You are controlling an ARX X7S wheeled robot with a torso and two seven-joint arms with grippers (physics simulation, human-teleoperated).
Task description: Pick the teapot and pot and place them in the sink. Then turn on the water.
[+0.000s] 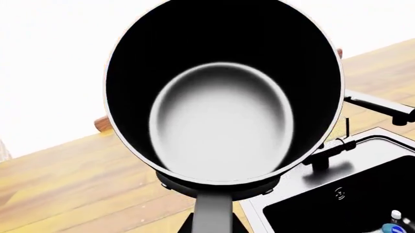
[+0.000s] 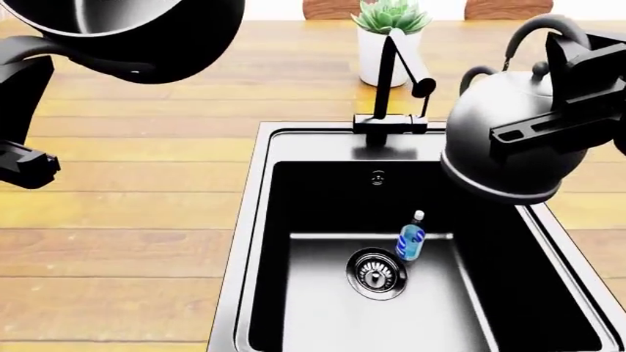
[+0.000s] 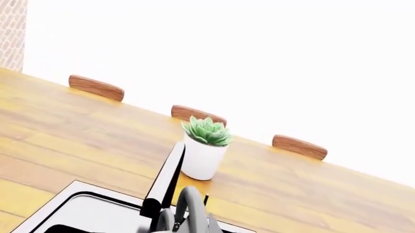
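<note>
My left gripper is shut on the long handle of the pot, a wide black saucepan with a grey glossy inside. In the head view the pot hangs above the wooden counter, left of the sink. On the other side, my right gripper is shut on the arched top handle of the teapot, which hangs over the sink's right rim. The right wrist view shows that handle between the jaws. No water shows at the spout of the faucet.
A small blue bottle stands in the basin beside the round drain. A white plant pot with a succulent sits behind the faucet. Wooden counter surrounds the sink. Chair backs line the counter's far edge.
</note>
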